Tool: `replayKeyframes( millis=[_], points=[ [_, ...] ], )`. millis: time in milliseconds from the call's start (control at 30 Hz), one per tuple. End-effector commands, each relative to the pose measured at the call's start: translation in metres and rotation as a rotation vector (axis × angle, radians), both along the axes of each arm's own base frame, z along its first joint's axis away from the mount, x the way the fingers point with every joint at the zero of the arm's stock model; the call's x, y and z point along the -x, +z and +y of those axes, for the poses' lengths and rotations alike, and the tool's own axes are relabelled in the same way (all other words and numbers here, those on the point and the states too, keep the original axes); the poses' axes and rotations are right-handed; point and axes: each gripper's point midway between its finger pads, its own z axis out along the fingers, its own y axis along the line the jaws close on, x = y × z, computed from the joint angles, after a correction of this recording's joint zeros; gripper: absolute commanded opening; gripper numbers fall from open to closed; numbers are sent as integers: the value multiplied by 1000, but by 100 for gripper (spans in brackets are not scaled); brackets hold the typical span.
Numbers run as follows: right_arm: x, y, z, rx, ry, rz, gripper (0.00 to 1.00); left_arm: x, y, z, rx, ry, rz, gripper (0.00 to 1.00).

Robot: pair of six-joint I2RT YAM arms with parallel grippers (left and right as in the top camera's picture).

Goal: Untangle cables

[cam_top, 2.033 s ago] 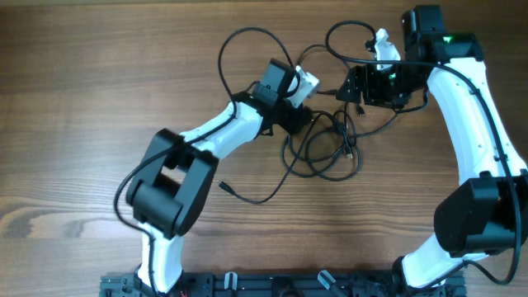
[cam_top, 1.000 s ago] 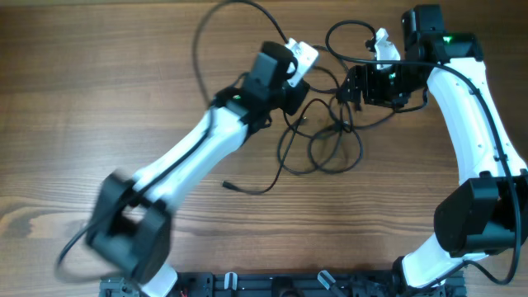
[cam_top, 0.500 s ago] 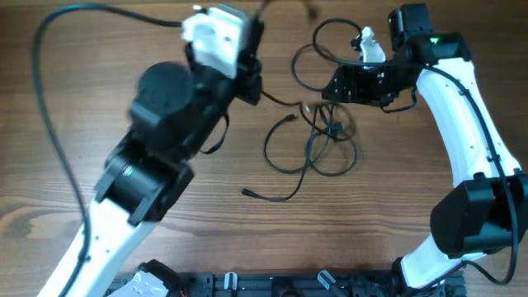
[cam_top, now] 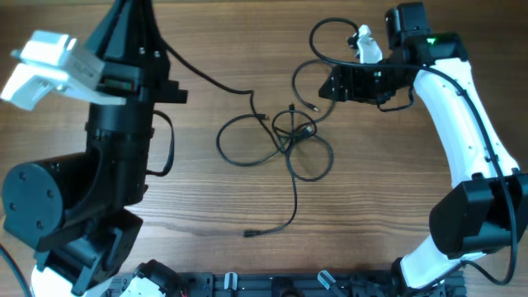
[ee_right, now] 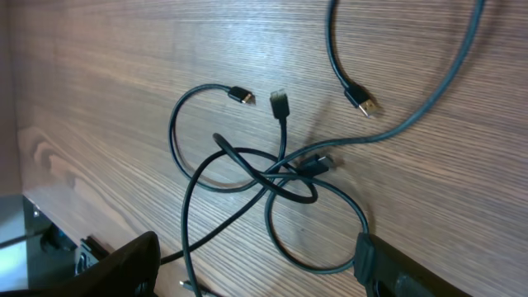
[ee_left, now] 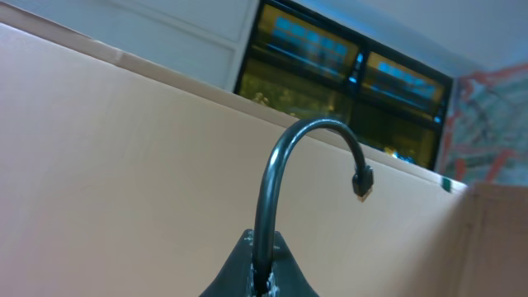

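Leftmost, the left arm [cam_top: 107, 165] stands high above the table [cam_top: 214, 206], close under the overhead camera, so it looks very large. The left gripper [ee_left: 262, 276] has its fingers pressed together on a thin black cable [ee_left: 271, 181]. In the left wrist view this cable rises from the pinch, arches over and ends in a small plug [ee_left: 363, 183] hanging in the air against a pale wall [ee_left: 124, 148] and dark windows [ee_left: 346, 82].

From that arm the cable runs down and rightward across the wood to the tangle of cables [cam_top: 289, 136], which lies near the middle of the table as several crossing loops. One strand trails from the tangle toward the near edge and ends in a loose plug [cam_top: 250, 234].

To the right, the right gripper [ee_right: 256, 264] hovers over the tangle with its fingers [ee_right: 124, 260] spread wide and nothing between them. Below it three plug ends lie apart from one another on the wood, one of them silver-tipped [ee_right: 367, 103]. Another loop of cable [cam_top: 330, 33] lies just left of the right gripper
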Motion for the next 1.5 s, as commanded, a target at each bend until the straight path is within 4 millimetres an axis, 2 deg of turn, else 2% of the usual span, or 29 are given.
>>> replayKeyframes(
  millis=[0,33,133,200,233,300,367,600,767,967,1000,1133,1233,1267,1333,1367,1400,1433,1467],
  points=[
    [9,13,23,-29,54,-30,77,-21,-27,8,-2,83,130,4],
    [11,12,28,-24,67,-31,77,-28,-41,9,-8,102,185,4],
    [19,12,44,-24,109,-29,77,-51,-103,17,-59,212,426,4],
    [24,12,54,-25,139,-31,77,-60,-136,25,-89,258,546,4],
    [28,12,61,-24,159,-31,77,-64,-150,32,-90,282,597,4],
    [34,12,71,-23,188,-32,77,-69,-162,45,-86,307,645,4],
    [39,10,79,-3,211,-34,77,-74,-162,54,-78,280,649,4],
    [54,3,107,42,252,-30,77,-84,-138,88,12,210,577,4],
    [60,-32,120,136,200,41,70,-84,-137,111,71,262,575,4],
    [72,-75,139,174,155,182,57,-83,-138,121,79,292,578,4],
    [74,-82,141,184,153,202,52,-83,-139,123,79,296,581,4],
    [85,-110,149,230,137,284,50,-82,-146,126,78,306,607,4],
    [83,-126,142,302,87,295,48,-82,-147,126,78,307,612,4],
    [81,-127,140,312,79,287,46,-82,-147,126,77,307,613,4],
    [73,-128,138,328,53,258,35,-82,-149,126,76,307,623,4],
    [70,-128,139,323,52,246,27,-82,-151,126,75,307,630,4],
    [66,-127,139,316,47,237,13,-81,-154,126,73,308,643,4],
    [64,-124,138,312,47,229,4,-81,-158,126,70,308,660,4],
    [60,-119,138,303,59,216,4,-80,-161,126,69,309,672,4]
  ],
)
